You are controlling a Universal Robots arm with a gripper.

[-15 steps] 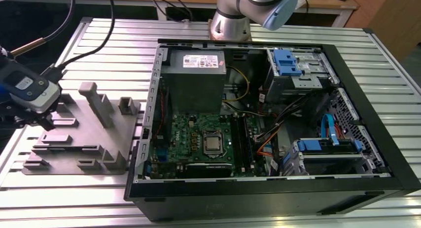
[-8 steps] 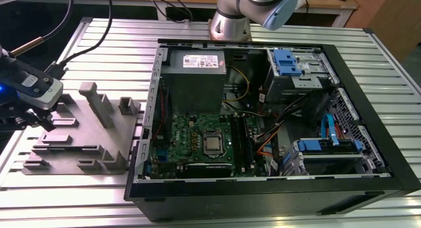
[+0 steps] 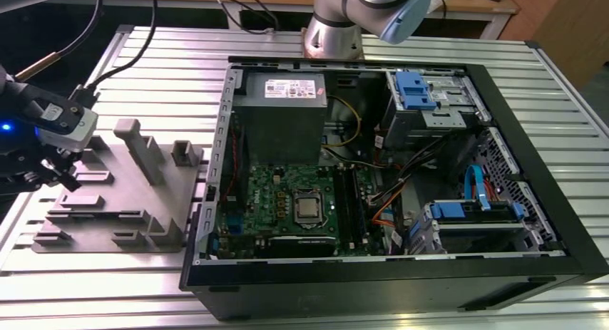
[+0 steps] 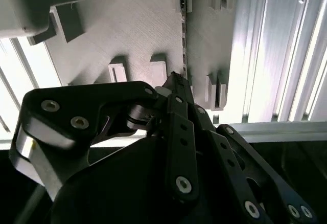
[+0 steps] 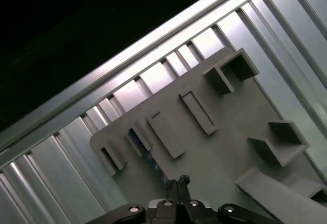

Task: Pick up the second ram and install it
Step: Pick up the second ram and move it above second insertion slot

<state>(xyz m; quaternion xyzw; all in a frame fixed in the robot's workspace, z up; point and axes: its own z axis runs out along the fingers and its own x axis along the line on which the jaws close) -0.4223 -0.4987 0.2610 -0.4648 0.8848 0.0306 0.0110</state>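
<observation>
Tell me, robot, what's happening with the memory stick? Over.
Hand shut on nothing, above second ram. Ram standing edge-up on grey holder plate, outside computer case. Nothing seen in the way.

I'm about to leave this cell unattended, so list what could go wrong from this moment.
1. The gripper seems to hover over the second ram near one end, where it stands on edge in the grey fixture; an off-centre lift may tilt or jam it.
2. The fixture's upright blocks stand close by; the gripper could clip them.
3. Loose cables lie beside the motherboard's black slots and might snag the stick.
</observation>
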